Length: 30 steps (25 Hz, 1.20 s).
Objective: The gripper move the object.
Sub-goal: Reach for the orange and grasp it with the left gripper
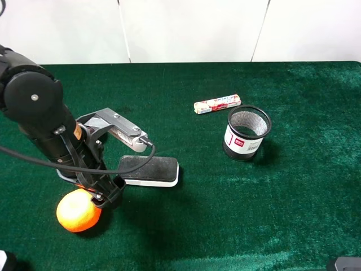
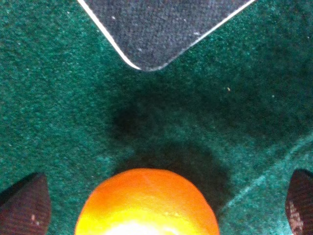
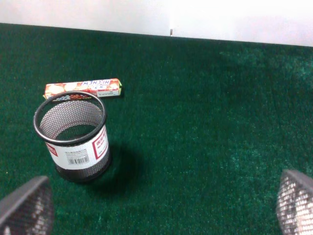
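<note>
The object is a round bright orange fruit (image 1: 77, 212) lying on the green cloth at the front left. My left gripper (image 1: 105, 197) hangs directly over its right side, the arm hiding part of it. In the left wrist view the fruit (image 2: 146, 203) sits between the two dark fingers (image 2: 27, 205), with a gap of cloth on each side; the gripper (image 2: 164, 208) is open and not touching it. My right gripper (image 3: 156, 205) is open and empty, with its fingers wide apart above bare cloth, and only a dark corner of it (image 1: 345, 263) shows at the front right.
A flat black pad with a white rim (image 1: 151, 169) lies just behind and to the right of the fruit, and shows in the left wrist view (image 2: 161, 29). A black mesh cup (image 1: 246, 134) (image 3: 73, 137) stands right of centre, with a candy pack (image 1: 217, 104) (image 3: 83, 88) behind it.
</note>
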Each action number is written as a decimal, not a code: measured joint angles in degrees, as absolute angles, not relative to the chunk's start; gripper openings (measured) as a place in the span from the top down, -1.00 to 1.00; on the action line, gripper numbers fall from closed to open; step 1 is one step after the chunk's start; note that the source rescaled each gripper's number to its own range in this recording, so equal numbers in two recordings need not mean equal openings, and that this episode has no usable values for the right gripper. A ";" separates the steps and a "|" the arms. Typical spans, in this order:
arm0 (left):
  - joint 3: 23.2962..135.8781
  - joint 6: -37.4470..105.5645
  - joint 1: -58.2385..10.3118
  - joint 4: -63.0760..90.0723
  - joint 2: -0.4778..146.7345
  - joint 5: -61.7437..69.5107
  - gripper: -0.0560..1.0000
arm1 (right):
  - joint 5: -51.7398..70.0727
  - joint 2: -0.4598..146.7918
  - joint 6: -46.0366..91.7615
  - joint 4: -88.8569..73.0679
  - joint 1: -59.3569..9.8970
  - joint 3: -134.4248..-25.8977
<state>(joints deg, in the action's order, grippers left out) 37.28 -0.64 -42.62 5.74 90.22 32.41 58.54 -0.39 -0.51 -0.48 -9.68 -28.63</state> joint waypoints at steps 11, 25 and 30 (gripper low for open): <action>34.31 -8.15 -42.62 1.90 90.22 34.08 -0.77 | 58.54 -0.39 -0.51 -0.48 -9.68 -28.63; 28.47 -9.76 -42.62 0.53 90.17 26.17 -0.77 | 58.54 -0.39 -0.51 -0.48 -9.68 -28.63; 28.31 -9.82 -42.62 0.00 90.17 25.60 -0.77 | 58.54 -0.39 -0.51 -0.48 -9.68 -28.63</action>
<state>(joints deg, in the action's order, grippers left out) 28.31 -9.82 -42.62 0.00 90.17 25.60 58.54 -0.39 -0.51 -0.48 -9.68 -28.63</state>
